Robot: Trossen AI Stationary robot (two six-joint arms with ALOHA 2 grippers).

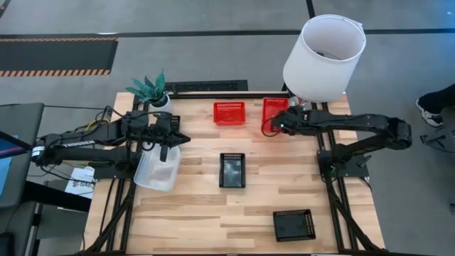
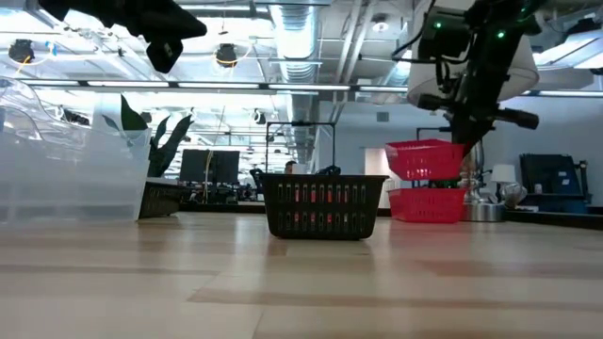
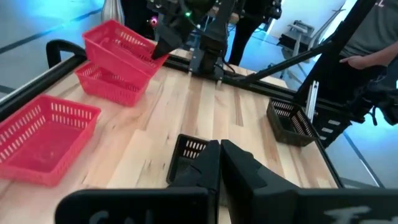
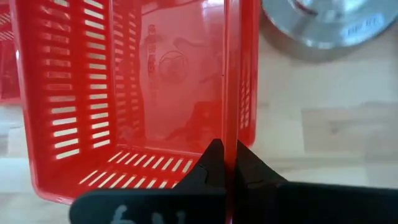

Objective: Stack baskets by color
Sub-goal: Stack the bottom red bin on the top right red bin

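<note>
Red basket (image 4: 124, 93) held aloft at the table's far right, directly above a second red basket (image 2: 426, 204), apparently not touching. Right gripper (image 4: 225, 163) pinches its rim. Third red basket (image 1: 229, 112) just beside. Left gripper (image 1: 166, 148), fingers closed, empty, above clear baskets (image 1: 157, 169).

The tabletop (image 1: 192, 206) lies bare along its near left and between the central black basket (image 1: 232, 170) and the near-right black basket (image 1: 294, 225). The far edge is crowded: potted plant (image 1: 153, 89), red basket (image 1: 229, 112), lampshade (image 1: 323, 58). The left arm (image 1: 99, 135) spans the clear baskets (image 1: 158, 168).
</note>
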